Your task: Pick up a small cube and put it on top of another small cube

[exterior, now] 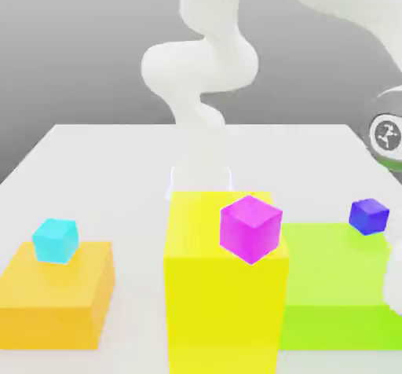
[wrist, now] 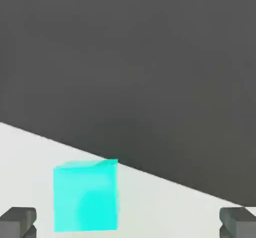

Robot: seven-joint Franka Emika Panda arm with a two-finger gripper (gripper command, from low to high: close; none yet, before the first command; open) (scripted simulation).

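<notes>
A cyan small cube (exterior: 55, 240) sits on a low orange block (exterior: 55, 298) at the exterior view's left. A magenta cube (exterior: 250, 228) rests on the tall yellow block (exterior: 224, 309) in the middle. A blue cube (exterior: 368, 215) lies on the flat green block (exterior: 338, 286) at the right. In the hand view a cyan cube (wrist: 86, 197) stands on a white surface ahead of my gripper (wrist: 128, 226). Its two dark fingers (wrist: 18, 221) stand wide apart and open, with nothing between them.
The white table (exterior: 102, 160) carries the three coloured blocks side by side near its front. The white arm's base column (exterior: 200, 129) rises behind the yellow block. Parts of the arm (exterior: 389, 137) hang at the exterior view's right edge above the green block.
</notes>
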